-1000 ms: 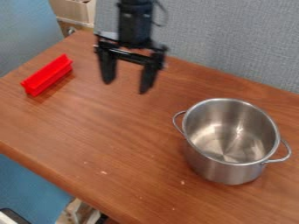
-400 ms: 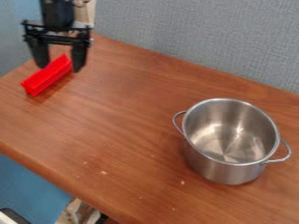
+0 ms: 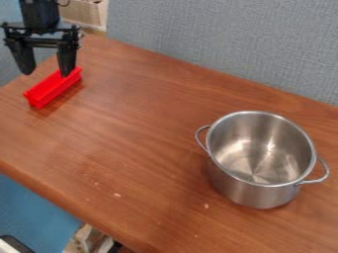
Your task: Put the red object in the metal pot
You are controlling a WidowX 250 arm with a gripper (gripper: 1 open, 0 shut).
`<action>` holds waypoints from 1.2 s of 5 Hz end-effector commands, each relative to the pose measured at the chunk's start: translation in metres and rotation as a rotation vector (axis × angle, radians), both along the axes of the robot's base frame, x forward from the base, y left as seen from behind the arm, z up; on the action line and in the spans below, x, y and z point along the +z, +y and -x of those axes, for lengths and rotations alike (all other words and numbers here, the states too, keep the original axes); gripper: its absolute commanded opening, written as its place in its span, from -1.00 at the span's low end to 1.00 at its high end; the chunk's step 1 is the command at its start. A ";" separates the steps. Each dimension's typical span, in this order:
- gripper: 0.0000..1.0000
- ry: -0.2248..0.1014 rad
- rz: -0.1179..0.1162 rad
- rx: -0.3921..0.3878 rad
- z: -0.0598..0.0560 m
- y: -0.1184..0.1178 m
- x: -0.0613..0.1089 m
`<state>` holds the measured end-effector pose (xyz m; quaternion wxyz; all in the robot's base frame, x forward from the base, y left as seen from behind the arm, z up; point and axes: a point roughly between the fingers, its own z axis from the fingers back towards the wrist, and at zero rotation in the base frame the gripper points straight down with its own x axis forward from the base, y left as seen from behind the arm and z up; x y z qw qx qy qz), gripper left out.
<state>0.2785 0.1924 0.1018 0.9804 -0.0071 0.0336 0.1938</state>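
Hand [image 3: 42,63] had shifted left across the counter [image 3: 132,138], now above the red block [image 3: 53,86], fingers spread, empty. Block lay well apart from the steel pot [image 3: 264,158]. Grasp pending.

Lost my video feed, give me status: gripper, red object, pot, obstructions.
Gripper open, above red object's far end. Red object on table, ungrasped. Metal pot empty, far right. Nothing between.

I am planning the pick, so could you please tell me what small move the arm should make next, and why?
Probably lower the open claw straight down so its fingers straddle the red object, then close. The claw hangs just above the block's far end with jaws spread and nothing held, the block lies flat on the table, and the metal pot sits empty far to the right.
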 end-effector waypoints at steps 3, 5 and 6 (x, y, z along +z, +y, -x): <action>1.00 -0.059 -0.049 -0.007 -0.011 0.023 0.007; 1.00 -0.064 -0.051 -0.018 -0.017 0.031 0.000; 1.00 -0.067 -0.051 -0.025 -0.019 0.035 -0.002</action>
